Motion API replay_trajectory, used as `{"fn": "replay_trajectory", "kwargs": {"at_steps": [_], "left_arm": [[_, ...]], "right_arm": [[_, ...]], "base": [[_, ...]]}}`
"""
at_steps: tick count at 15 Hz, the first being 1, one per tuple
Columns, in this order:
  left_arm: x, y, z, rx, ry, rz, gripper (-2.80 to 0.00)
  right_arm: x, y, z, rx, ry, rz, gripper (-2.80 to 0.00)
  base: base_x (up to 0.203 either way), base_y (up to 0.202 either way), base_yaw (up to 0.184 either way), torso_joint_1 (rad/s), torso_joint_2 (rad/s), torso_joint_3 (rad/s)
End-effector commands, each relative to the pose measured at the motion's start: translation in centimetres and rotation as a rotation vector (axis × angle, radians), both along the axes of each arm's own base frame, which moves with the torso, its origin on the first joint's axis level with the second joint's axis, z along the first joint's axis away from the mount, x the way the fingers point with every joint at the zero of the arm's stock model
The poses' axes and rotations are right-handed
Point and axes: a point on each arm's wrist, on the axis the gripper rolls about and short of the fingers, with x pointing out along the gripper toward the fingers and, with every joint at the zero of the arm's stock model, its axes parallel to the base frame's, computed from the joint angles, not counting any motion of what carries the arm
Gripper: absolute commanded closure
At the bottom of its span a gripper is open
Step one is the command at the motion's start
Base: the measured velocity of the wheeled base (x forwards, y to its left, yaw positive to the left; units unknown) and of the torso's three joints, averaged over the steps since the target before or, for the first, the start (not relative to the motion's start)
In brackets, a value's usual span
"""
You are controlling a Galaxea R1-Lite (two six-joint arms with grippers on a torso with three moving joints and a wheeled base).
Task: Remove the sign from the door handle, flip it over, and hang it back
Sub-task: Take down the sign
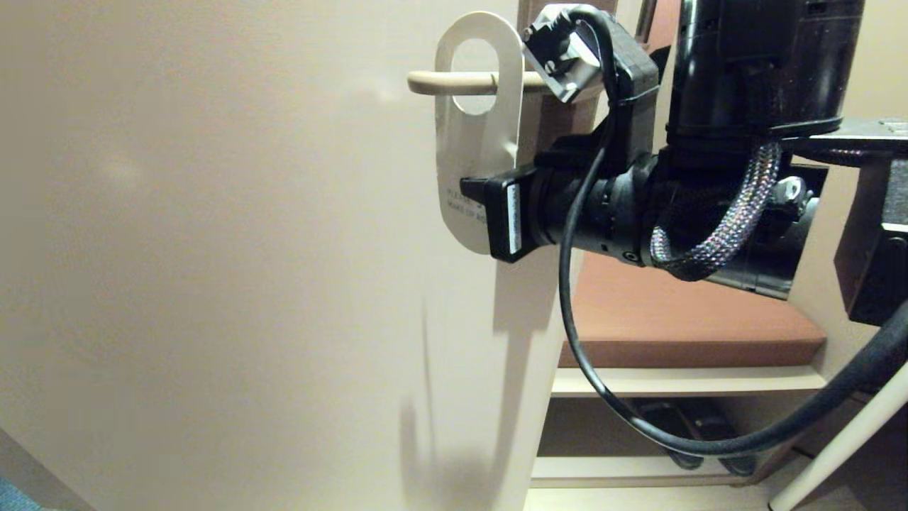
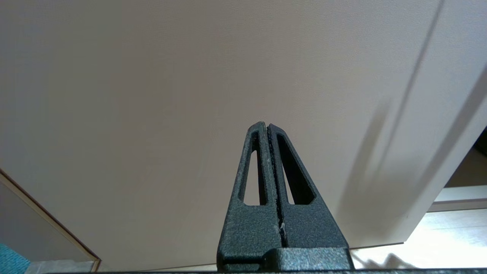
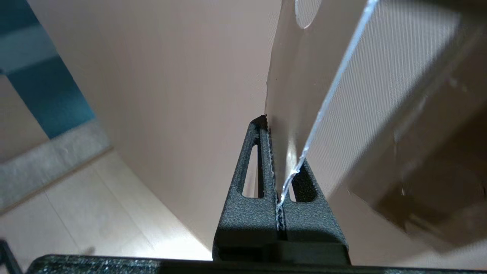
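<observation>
The sign [image 1: 474, 152] shows its white side with faint lettering near its lower end. Its hole sits around the cream door handle [image 1: 429, 83], whose lever runs across the hole. My right gripper [image 1: 489, 213] reaches in level from the right and is shut on the sign's lower edge. In the right wrist view the sign [image 3: 296, 87] rises edge-on from between the closed fingers of the right gripper [image 3: 268, 125]. My left gripper [image 2: 267, 125] is shut and empty, pointing at the plain door face, outside the head view.
The beige door [image 1: 213, 248] fills the left of the head view, its edge just to the right of the sign. Beyond it stand a brown cushioned bench [image 1: 674, 312] and shelves with dark shoes [image 1: 681, 426]. A black cable [image 1: 567, 298] loops under my right arm.
</observation>
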Motion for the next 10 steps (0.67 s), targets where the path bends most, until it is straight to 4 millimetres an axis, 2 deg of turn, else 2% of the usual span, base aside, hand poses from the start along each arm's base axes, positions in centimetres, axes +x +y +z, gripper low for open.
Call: {"fn": "replay_trajectory", "kwargs": {"at_steps": [1,10], "left_arm": [[0.0,0.0,0.0,0.0,0.0,0.0,0.0],[0.0,0.0,0.0,0.0,-0.001,0.001,0.0]], "right_arm": [[0.5,1.3,-0.8,-0.001,-0.004,-0.004,0.0],[1.0,4.0,-0.9,0.049,-0.045,0.007,0.0]], "base": [[0.0,0.0,0.0,0.0,0.0,0.0],[0.0,0.0,0.0,0.0,0.0,0.0]]}}
